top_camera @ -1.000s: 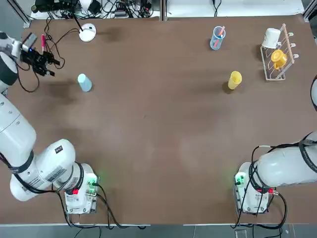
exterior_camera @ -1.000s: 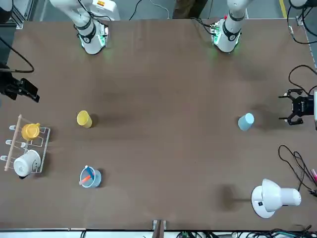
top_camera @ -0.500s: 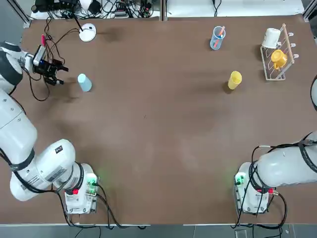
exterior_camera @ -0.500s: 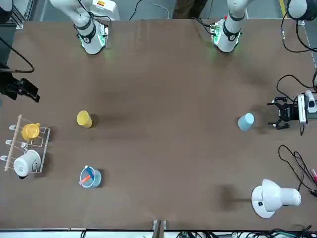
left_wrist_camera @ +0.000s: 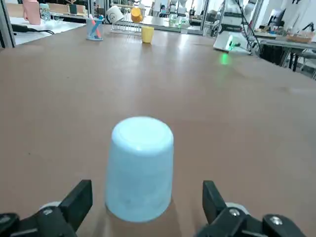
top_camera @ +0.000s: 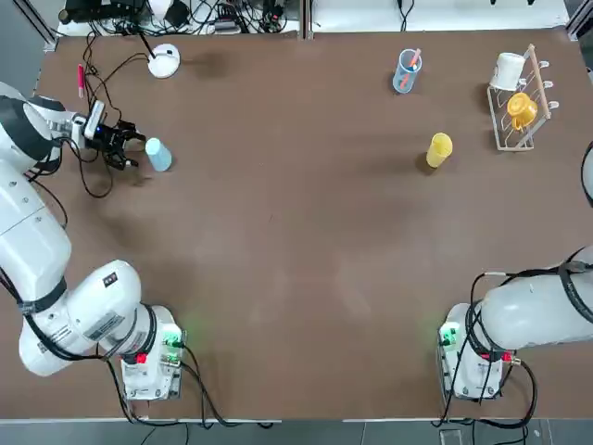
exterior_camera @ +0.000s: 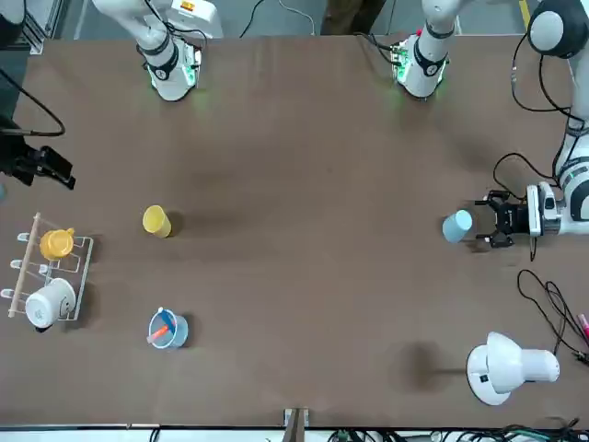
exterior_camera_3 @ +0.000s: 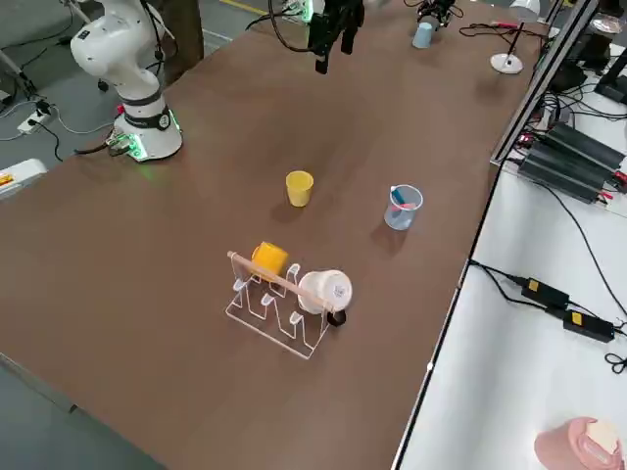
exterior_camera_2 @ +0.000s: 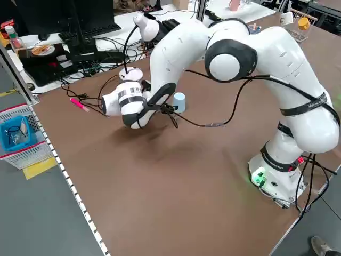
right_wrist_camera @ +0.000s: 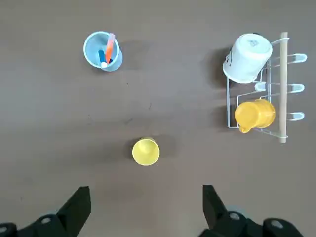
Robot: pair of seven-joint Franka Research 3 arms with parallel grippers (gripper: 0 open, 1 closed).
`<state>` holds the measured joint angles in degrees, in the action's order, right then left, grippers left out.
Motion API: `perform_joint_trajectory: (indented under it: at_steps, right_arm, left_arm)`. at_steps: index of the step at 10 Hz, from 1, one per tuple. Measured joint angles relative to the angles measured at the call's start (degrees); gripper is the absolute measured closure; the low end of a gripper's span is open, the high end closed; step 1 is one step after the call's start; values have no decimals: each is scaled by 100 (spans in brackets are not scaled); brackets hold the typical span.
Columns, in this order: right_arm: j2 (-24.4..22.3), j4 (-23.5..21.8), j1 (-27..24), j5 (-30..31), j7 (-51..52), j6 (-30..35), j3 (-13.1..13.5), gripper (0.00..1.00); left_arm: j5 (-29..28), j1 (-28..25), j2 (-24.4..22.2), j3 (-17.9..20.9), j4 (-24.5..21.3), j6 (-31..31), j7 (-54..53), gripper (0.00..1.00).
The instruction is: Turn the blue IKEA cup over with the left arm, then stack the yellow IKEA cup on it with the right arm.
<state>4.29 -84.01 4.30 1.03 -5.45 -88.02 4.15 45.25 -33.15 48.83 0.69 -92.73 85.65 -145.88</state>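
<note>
L hand (top_camera: pixel 136 151) is down low by the blue cup (left_wrist_camera: pixel 139 170), on the cup's L-arm side of the surface (top_camera: pixel 278 241). Its fingers are spread wide w/ nothing held; they point at the cup, one to either side of its line, cup just past the tips. Blue cup is upside down, i.e. closed end up, mouth on the surface.

R hand (right_wrist_camera: pixel 147 187) is up over the surface at the R side, fingers wide apart, nothing held. Yellow cup (right_wrist_camera: pixel 145 151) stands mouth up on the surface, well apart from the blue one; in the R wrist view we see right into it.

Also on the R side: wire rack (right_wrist_camera: pixel 283 113) w/ white mug (right_wrist_camera: pixel 247 58) & orange-yellow mug (right_wrist_camera: pixel 255 115) on it, plus see-through blue tumbler (exterior_camera: pixel 173 337) w/ sticks inside, near the rack. Far L, approx. opp. the L arm's base, we've got a white lamp (exterior_camera: pixel 504 368) & loose black cable (exterior_camera: pixel 553 293).
</note>
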Motion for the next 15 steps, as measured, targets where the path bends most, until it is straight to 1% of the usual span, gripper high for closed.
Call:
perform_joint_trajectory:
  at_steps: [2,3,4,7,10,12,15]
  right_arm:
    - [-126,-177,0,0,0,-58,0,0]
    - [-219,-354,0,0,5,-223,-1,0]
    - [-354,-655,0,0,43,-454,-3,0]
    - [-716,-1560,0,0,169,-968,-30,0]
    - [-898,-2488,-3,6,201,-1806,-37,0]
    - [-910,-2898,-7,8,229,-2134,-37,0]
    - [-909,-3496,-7,8,240,-2328,-45,0]
  left_arm:
    - [31,-7,60,-2,1,44,-129,1]
    - [182,-4,84,-7,1,72,-161,1]
    - [335,9,94,-16,2,122,-165,1]
    - [394,23,161,-103,1,239,-166,1]
    - [398,27,257,-242,0,291,-170,1]
    - [399,31,298,-349,-10,294,-170,2]
    - [399,33,434,-463,-55,334,-170,2]
